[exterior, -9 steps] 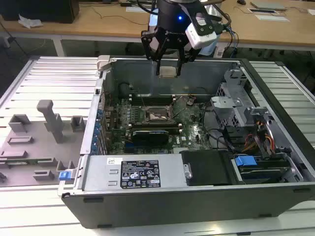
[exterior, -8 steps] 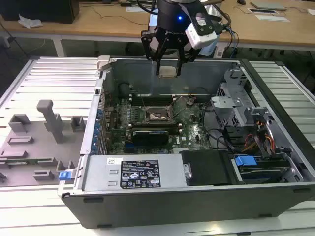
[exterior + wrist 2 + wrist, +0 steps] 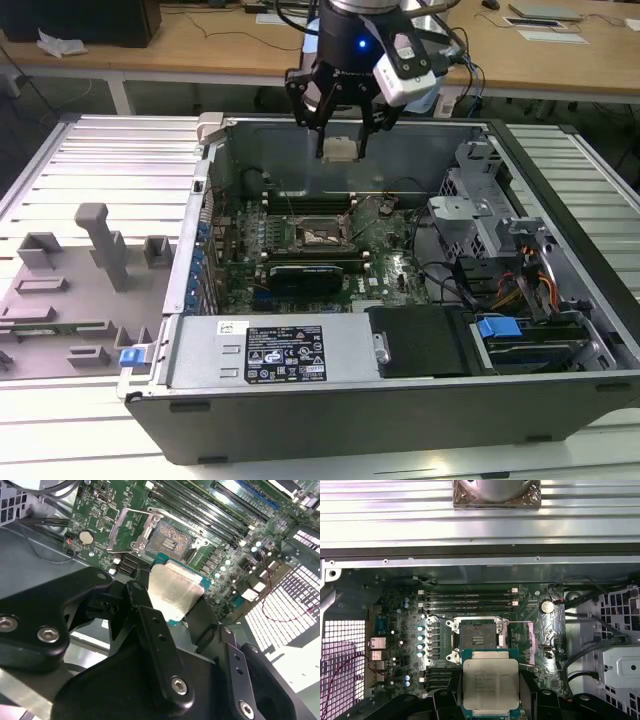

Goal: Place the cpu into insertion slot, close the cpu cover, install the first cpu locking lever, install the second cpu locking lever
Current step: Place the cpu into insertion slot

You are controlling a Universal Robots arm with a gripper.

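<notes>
Silvery-beige lid of the cpu is facing up, the chip lying flat and level. The end effector is gripping it by 2 opposite edges, fingers closed onto the sides. In the exterior view it is hanging high over the open computer case, near the rear wall and well apart from the motherboard. The insertion slot is lying below the chip and slightly toward the exterior view's left, nearer the camera. Judging from this, the gap is mostly vertical with a small sideways offset. In the first wrist view the chip's edges are running parallel to the slot's dark frame, so no obvious twist is showing. The chip is close to square, so no long axis is worth noting. The cpu cover is standing swung open beside the slot, leaving the slot bare and empty. Memory slots are running just beyond it.
</notes>
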